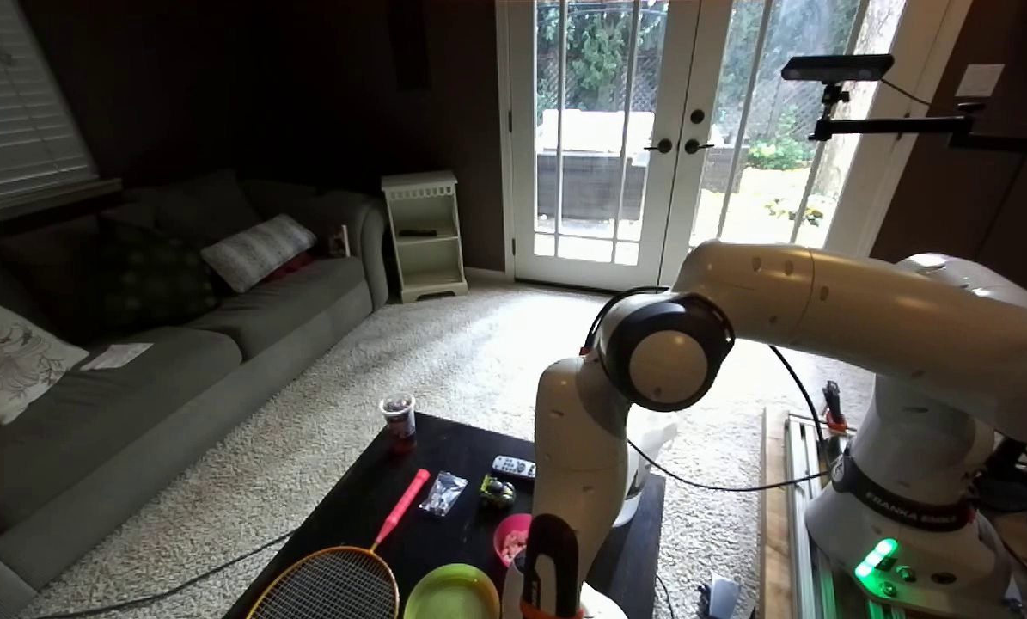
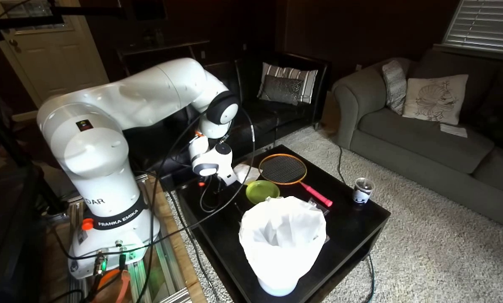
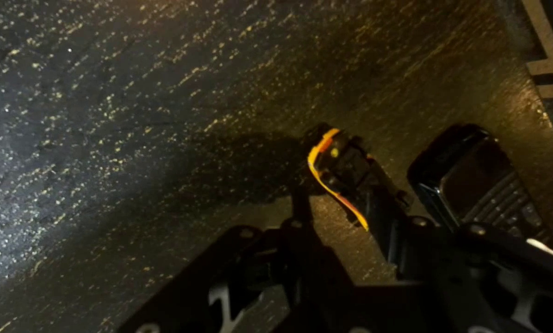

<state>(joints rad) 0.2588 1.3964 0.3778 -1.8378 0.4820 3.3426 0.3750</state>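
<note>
In the wrist view my gripper (image 3: 342, 201) stands partly open over a dark, speckled surface, a strip of which shows between its fingers. A small dark object with a yellow-orange edge (image 3: 320, 172) lies at the fingertips. The right finger (image 3: 383, 217) overlaps its lower end; whether they touch I cannot tell. The left finger (image 3: 301, 206) is apart from it. Just right of that finger lies a black phone-like device with keys (image 3: 477, 178). In an exterior view the wrist hangs low over the black table (image 2: 344, 235), with the fingers lost in the dark.
On the table are a green plate (image 2: 262, 191), a racket (image 2: 283, 169), white paper (image 2: 246, 173), a lined white bin (image 2: 281, 248) and a cup (image 2: 362, 191). An exterior view adds a pink bowl (image 1: 504, 527), a remote (image 1: 514, 466), a clear packet (image 1: 443, 493) and a small toy (image 1: 497, 491).
</note>
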